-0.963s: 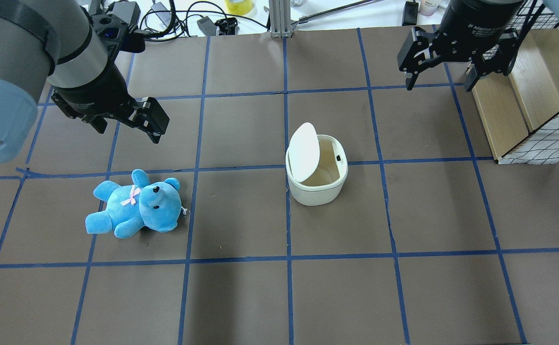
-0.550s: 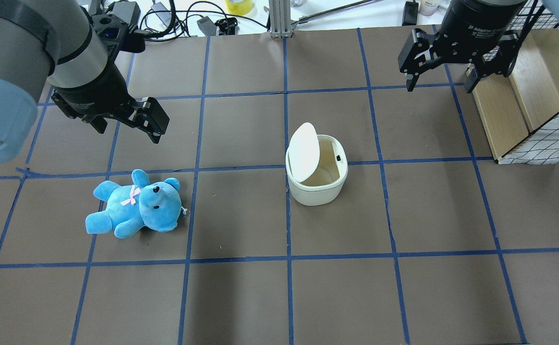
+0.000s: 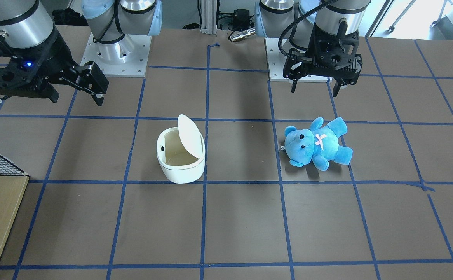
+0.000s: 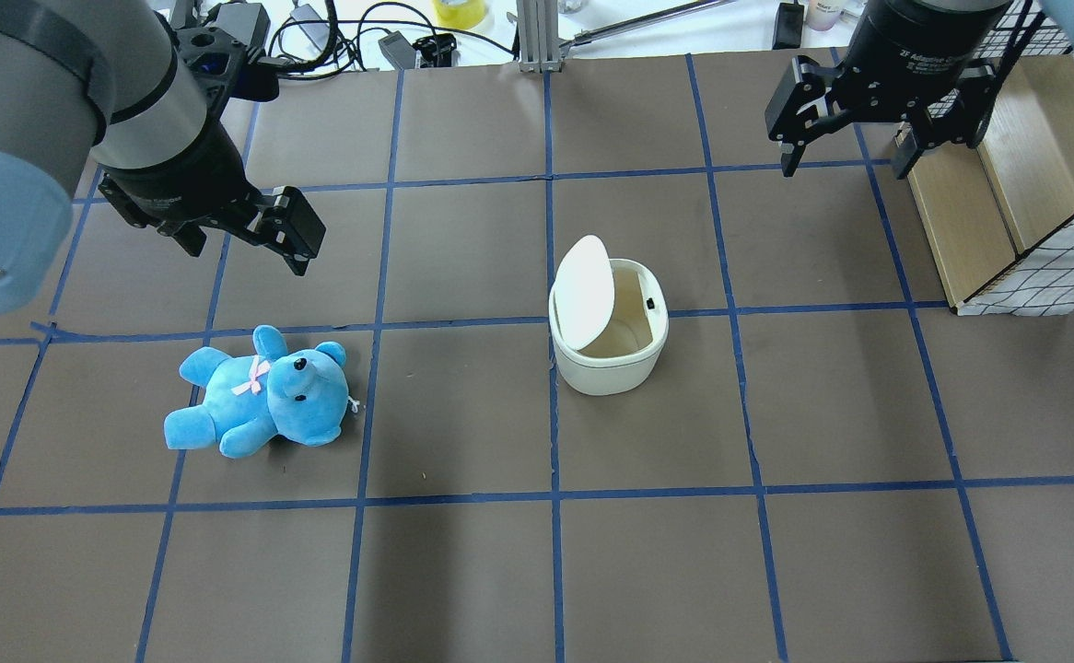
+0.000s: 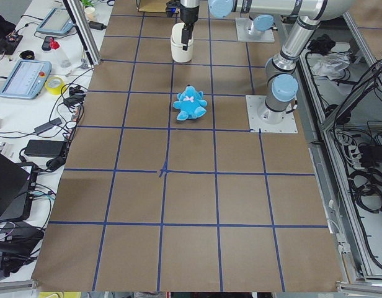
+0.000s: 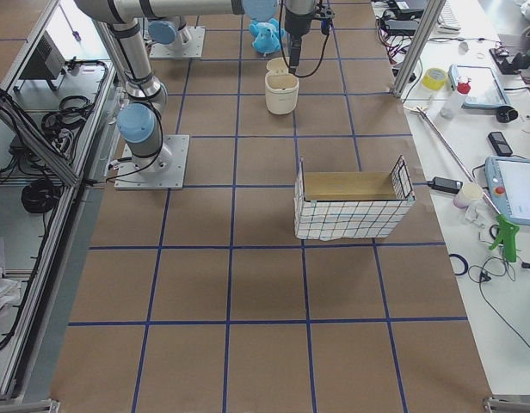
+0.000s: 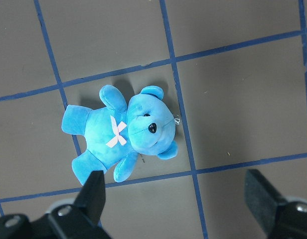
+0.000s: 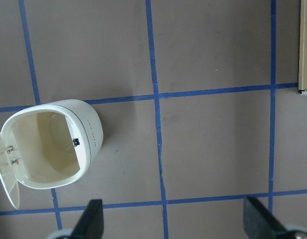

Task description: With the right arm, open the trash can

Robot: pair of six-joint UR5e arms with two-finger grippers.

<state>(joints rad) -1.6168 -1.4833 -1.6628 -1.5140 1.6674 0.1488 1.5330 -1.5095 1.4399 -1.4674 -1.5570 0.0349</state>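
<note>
The white trash can [image 4: 612, 366] stands mid-table with its flip lid [image 4: 583, 291] raised upright, and its inside looks empty. It also shows in the front view [image 3: 182, 171] and the right wrist view [image 8: 91, 133]. My right gripper [image 4: 842, 171] is open and empty. It hangs high, well to the far right of the can, and shows a blue light in the front view [image 3: 77, 100]. My left gripper [image 4: 248, 258] is open and empty above the blue teddy bear [image 4: 261, 396], which lies on its back in the left wrist view [image 7: 123, 132].
A wood-and-wire basket [image 4: 1007, 212] stands near the table's far edge, close beside my right gripper. Cables and small items lie beyond the far edge [image 4: 362, 37]. Blue tape lines grid the brown table [image 4: 647, 552].
My right gripper has not moved. The trash can, its raised lid, the teddy bear and my left gripper have not moved.
</note>
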